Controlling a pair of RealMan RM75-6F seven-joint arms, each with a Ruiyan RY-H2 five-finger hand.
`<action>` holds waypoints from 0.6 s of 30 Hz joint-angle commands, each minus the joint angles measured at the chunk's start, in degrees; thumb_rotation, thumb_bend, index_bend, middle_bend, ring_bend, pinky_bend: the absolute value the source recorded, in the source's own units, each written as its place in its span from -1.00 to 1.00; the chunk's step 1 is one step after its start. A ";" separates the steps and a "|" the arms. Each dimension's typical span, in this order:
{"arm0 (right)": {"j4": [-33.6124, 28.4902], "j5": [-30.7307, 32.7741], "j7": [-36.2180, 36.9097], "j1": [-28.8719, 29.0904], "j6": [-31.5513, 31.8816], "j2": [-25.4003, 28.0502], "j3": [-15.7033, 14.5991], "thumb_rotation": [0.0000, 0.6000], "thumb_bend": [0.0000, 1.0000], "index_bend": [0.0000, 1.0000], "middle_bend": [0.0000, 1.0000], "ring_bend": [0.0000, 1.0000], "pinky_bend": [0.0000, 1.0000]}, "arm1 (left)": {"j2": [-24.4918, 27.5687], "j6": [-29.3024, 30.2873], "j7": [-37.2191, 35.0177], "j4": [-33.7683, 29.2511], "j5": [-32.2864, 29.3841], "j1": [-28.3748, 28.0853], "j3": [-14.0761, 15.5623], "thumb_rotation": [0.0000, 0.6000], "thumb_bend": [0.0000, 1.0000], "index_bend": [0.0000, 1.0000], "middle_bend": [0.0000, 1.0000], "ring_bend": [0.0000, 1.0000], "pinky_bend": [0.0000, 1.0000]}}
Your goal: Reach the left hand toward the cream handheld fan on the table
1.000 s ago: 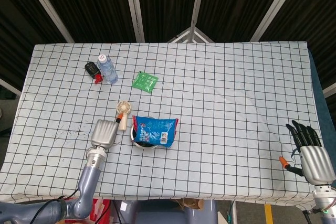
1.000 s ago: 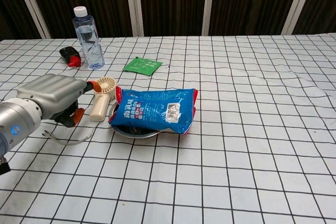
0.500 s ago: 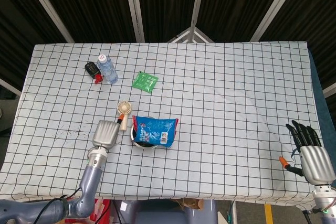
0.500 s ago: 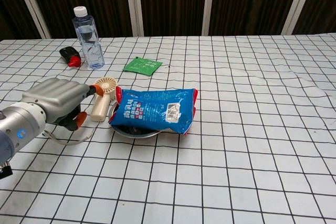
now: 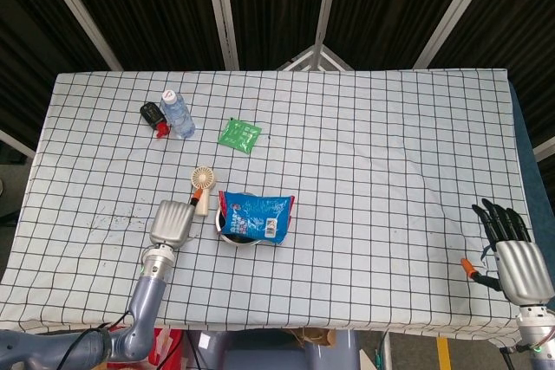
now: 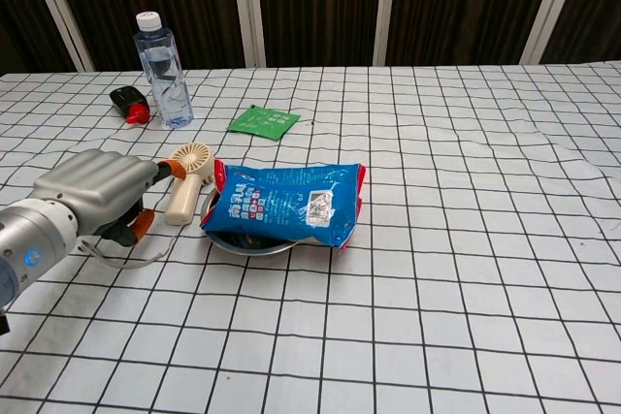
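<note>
The tabletop (image 5: 364,153) carries, just right of the left robot hand (image 6: 97,191), a blue snack bag (image 6: 286,203) draped over a metal bowl (image 6: 247,242). Between that bag and the robot hand lies the cream handheld fan (image 6: 187,179), its round head pointing away. The reach looks nearly complete: fingertips are at the handle, though contact is unclear. The fingers appear loosely curled, holding nothing. Next, a short advance right and forward.

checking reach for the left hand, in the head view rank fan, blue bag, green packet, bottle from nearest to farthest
From the left hand:
1. Fan, just ahead to its right.
2. Blue bag, on the bowl to its right.
3. Green packet, farther back, right.
4. Bottle, far back; close call with the packet.
</note>
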 commanded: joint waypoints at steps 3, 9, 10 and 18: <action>-0.02 0.02 -0.02 -0.01 0.01 -0.01 0.00 1.00 -0.44 -0.80 -1.00 -1.00 -1.00 | -0.27 -0.76 -0.06 0.92 -0.24 -0.29 0.79 1.00 0.54 -0.63 0.77 0.57 0.67; -0.01 0.01 -0.01 -0.01 0.03 -0.01 0.00 1.00 -0.44 -0.80 -1.00 -1.00 -1.00 | -0.58 -0.96 0.70 1.47 -0.52 -0.57 1.70 1.00 0.54 -0.59 0.77 0.56 0.67; -0.01 0.01 -0.01 -0.01 0.03 -0.01 0.00 1.00 -0.44 -0.80 -1.00 -1.00 -1.00 | -0.55 -0.96 0.83 1.43 -0.58 -0.60 1.82 1.00 0.54 -0.59 0.76 0.56 0.67; 0.03 -0.01 -0.06 -0.04 0.10 -0.05 -0.01 1.00 -0.44 -0.80 -1.00 -1.00 -1.00 | 0.35 1.60 -2.66 -0.43 2.56 -0.34 0.84 1.00 0.54 -0.72 0.70 0.49 0.66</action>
